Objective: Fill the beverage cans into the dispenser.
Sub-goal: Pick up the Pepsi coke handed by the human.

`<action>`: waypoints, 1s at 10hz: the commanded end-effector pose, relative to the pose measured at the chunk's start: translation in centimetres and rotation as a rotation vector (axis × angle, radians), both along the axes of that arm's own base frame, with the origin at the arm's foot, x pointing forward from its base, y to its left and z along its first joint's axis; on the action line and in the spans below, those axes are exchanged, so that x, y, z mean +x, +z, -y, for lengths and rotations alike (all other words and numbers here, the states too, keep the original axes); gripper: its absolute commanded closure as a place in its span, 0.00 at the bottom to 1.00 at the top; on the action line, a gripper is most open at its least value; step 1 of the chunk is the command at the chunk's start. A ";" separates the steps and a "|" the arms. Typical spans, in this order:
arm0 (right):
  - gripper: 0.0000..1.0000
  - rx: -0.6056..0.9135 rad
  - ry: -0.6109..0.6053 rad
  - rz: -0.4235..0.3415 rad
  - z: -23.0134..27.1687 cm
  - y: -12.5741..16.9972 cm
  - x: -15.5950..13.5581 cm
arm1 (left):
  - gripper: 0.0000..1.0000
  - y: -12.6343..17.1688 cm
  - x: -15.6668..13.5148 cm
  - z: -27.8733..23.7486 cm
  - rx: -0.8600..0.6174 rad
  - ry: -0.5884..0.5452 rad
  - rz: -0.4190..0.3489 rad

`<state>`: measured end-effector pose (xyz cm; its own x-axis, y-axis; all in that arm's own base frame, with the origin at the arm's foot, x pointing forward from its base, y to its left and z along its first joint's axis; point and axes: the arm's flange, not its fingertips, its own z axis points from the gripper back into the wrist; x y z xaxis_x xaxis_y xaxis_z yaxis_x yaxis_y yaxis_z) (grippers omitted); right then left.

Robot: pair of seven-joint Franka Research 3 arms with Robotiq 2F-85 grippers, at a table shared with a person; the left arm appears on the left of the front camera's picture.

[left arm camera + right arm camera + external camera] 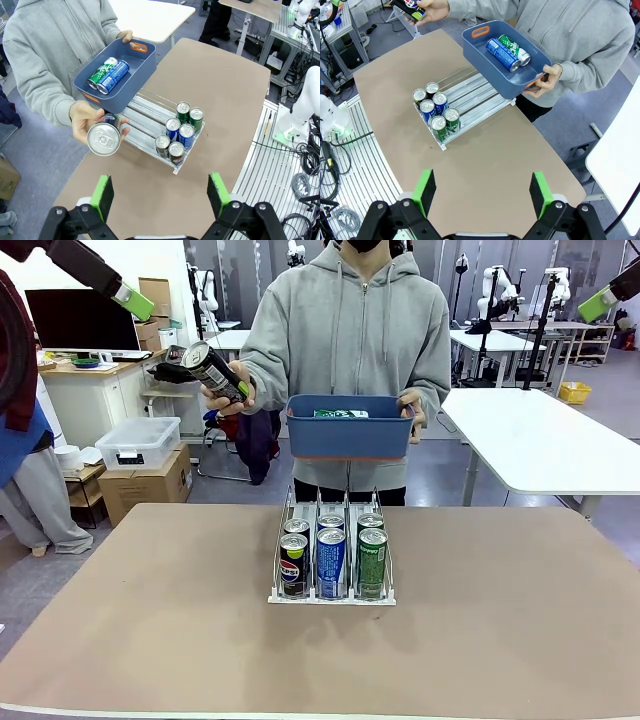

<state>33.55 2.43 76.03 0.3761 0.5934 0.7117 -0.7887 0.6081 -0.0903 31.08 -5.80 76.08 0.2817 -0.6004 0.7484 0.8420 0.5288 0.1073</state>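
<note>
Grippers first: left gripper (160, 179) stands with its black, green-padded fingers spread wide, nothing between them. Right gripper (482, 175) is the same, wide and bare. From the front camera both hang high at the upper corners, each cut off by the frame edge, so little more than a green pad can be made out.

Clear three-lane dispenser (332, 598) with a white base sits on the brown table (140, 640), well ahead of and below both sets of fingertips, touching neither. Six slim aluminium cans stand upright in it, two deep per lane. At the front lip: black Pepsi can (293, 565), blue can with white lettering (331, 562), green can (372, 562). The three behind are mostly hidden from the front, tops just peeking over. The rear stretch of the lanes lies bare.

Person in a grey hoodie stands beyond the dispenser. One hand (412, 410) grips the end of a blue plastic tub (350, 437) held above the rack's rear, its fingers partly hidden by the wall. Inside lie a loose green can (102, 74) and a loose blue can (114, 77) on their sides. Other hand (82, 120), just beside the tub's opposite end, holds a dark can (103, 139) tilted, silver top toward the left gripper. Whether this hand also bears on the tub cannot be told.
</note>
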 end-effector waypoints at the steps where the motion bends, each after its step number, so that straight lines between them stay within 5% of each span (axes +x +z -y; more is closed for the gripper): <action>1: 0.00 0.000 0.001 0.000 0.0 0.0 0.0 | 0.00 0.8 0.0 -0.6 -0.009 -0.067 -0.043; 5: 0.00 0.000 0.001 0.000 0.0 0.0 0.0 | 0.00 -0.8 6.4 -1.4 0.031 0.066 0.041; 10: 0.00 0.000 0.001 0.000 0.0 0.0 0.0 | 0.00 -4.3 9.1 1.2 0.091 0.127 0.093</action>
